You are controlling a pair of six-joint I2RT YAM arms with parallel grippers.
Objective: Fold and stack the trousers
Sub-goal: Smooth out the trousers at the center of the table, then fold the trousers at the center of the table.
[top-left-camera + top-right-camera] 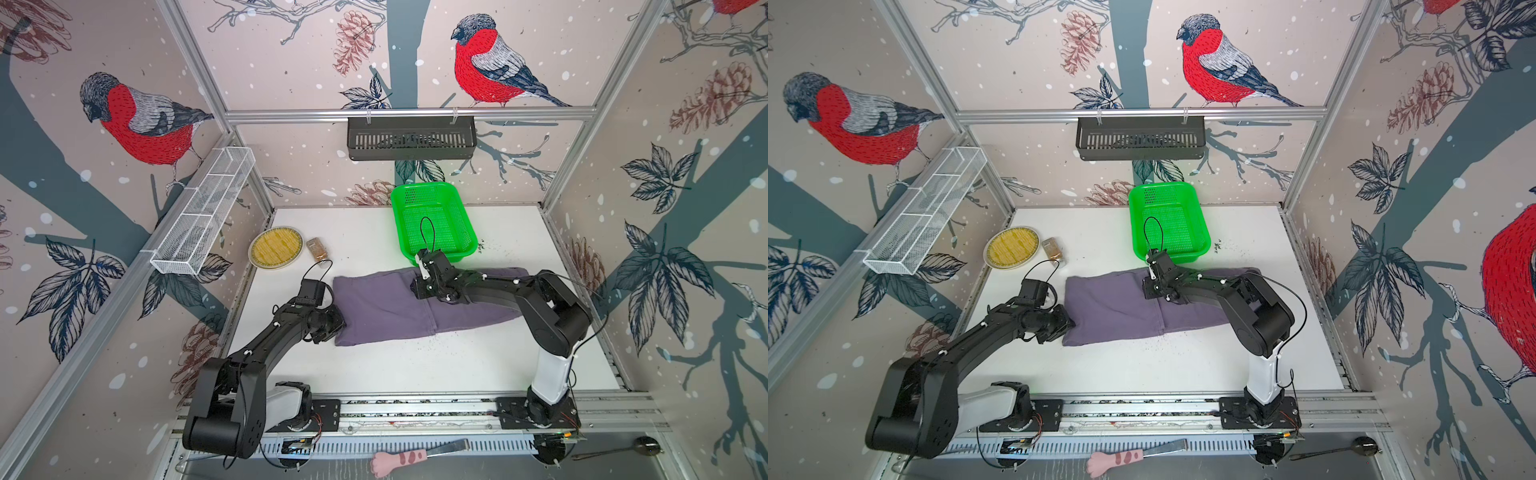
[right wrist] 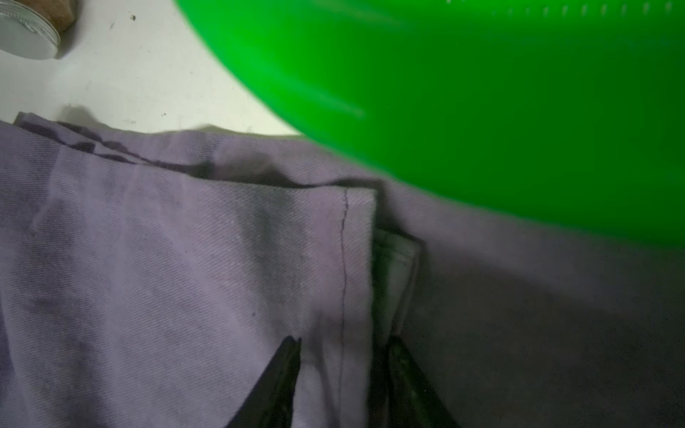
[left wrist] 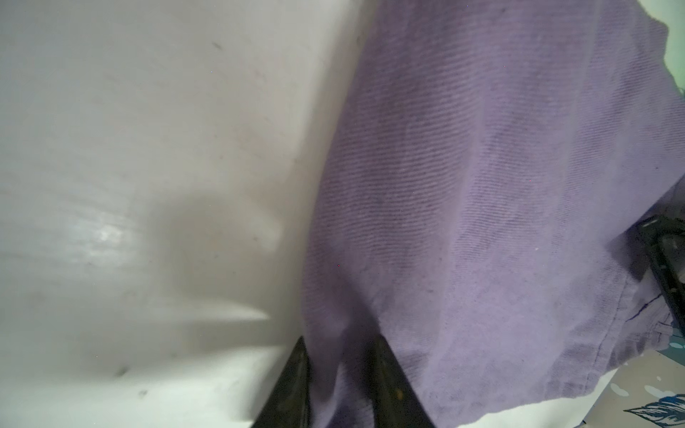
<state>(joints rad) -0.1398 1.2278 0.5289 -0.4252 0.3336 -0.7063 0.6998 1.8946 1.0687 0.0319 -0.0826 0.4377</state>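
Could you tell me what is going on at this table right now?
A robot is folding purple-grey trousers, which lie folded over on the white table. The left end effector is closing on cloth at one end. The right end effector straddles a hemmed edge beside the green basket, though whether it grips is unclear.

Dusty purple-grey trousers, folded double, flat across white table
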